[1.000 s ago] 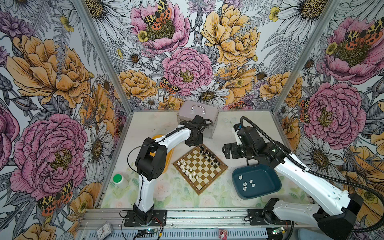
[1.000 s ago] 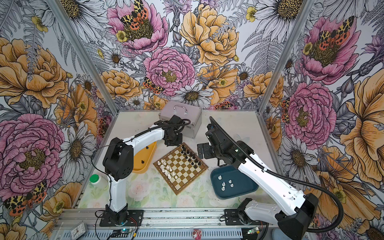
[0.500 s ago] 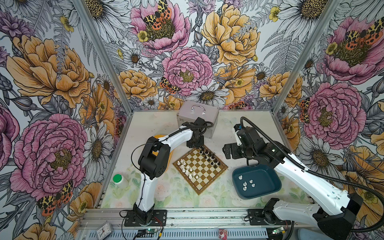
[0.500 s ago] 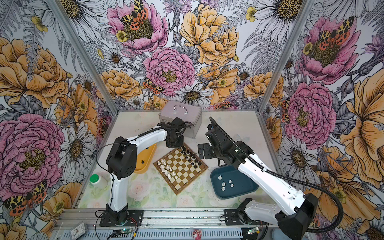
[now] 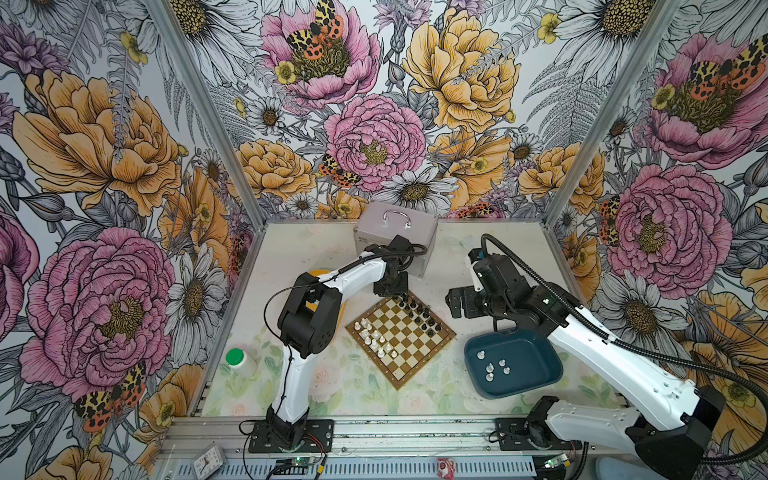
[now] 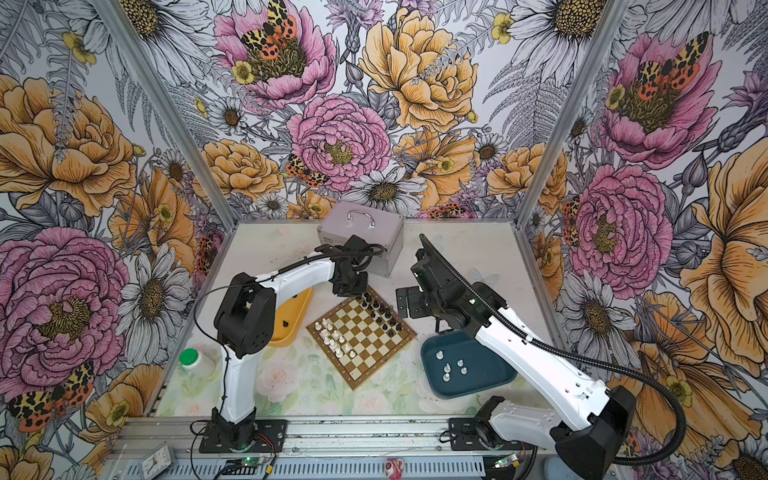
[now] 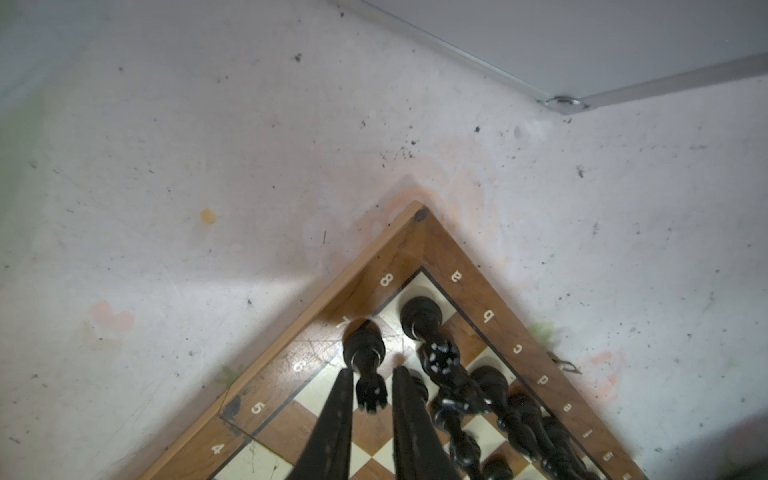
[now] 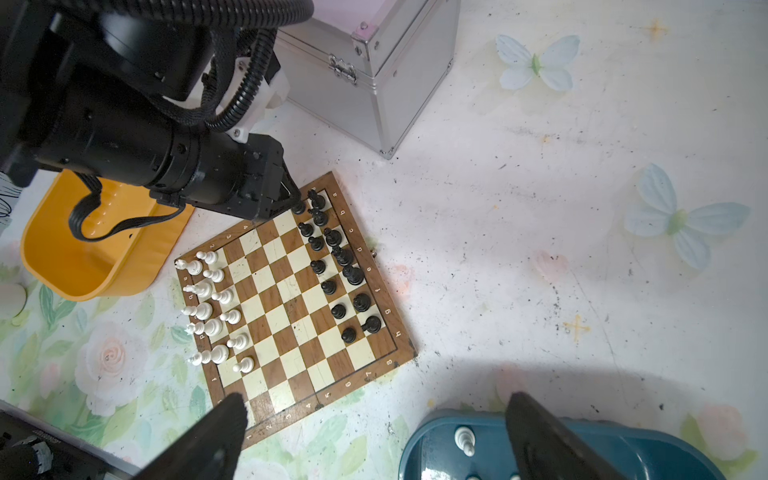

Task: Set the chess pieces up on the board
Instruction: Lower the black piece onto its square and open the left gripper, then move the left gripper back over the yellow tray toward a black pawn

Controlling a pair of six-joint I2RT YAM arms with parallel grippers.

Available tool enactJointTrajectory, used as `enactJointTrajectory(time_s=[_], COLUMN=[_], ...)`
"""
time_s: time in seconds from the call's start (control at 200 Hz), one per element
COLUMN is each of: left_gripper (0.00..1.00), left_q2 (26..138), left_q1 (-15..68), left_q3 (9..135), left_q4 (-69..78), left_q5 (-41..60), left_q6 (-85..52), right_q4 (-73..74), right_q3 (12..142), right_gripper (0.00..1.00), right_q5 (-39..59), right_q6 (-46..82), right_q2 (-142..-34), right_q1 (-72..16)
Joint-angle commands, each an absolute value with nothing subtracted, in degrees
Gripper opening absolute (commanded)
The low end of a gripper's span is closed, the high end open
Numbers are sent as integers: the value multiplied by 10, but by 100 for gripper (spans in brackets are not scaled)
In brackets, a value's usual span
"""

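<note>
**Okay, quick status from the black side**

We see the left gripper (image 7: 372,374) low over the a8 corner of the board (image 5: 405,349), which sits mid-table turned like a diamond. Its jaws stand narrow on either side of a black piece (image 7: 365,357) standing on the 7 row (whether they actually press on it, we can't tell). More black pieces (image 5: 419,312) line that far-right edge, and white pieces (image 5: 374,338) line the opposite one. The right gripper (image 8: 374,402) hangs wide open off the board's right side, near the teal tray (image 5: 530,357), which holds a few loose white pieces (image 5: 494,368).
</note>
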State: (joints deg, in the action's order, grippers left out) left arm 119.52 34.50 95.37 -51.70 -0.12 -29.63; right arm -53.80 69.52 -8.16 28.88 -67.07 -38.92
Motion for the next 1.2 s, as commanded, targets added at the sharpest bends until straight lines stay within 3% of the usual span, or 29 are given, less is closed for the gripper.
enactJointTrajectory(time_s=[0.0, 0.27, 0.61, 0.956, 1.196], left_gripper=[21, 30, 33, 37, 37], left_q2=[1198, 1168, 1092, 867, 781], left_q1=[349, 345, 319, 225, 208], left_q3=[972, 983, 967, 705, 558], left_q4=[-517, -519, -535, -539, -538], left_q5=[11, 4, -17, -70, -89], left_q6=[-292, -290, -291, -306, -338], right_q4=[-539, -539, -536, -509, -497], right_q3=[692, 691, 704, 715, 740], right_gripper=[99, 100, 100, 99, 100], right_q5=[-95, -96, -94, -65, -35], right_q6=[297, 301, 294, 277, 255], right_q2=[-660, -656, -666, -703, -747], right_q1=[-385, -385, -387, -400, -404])
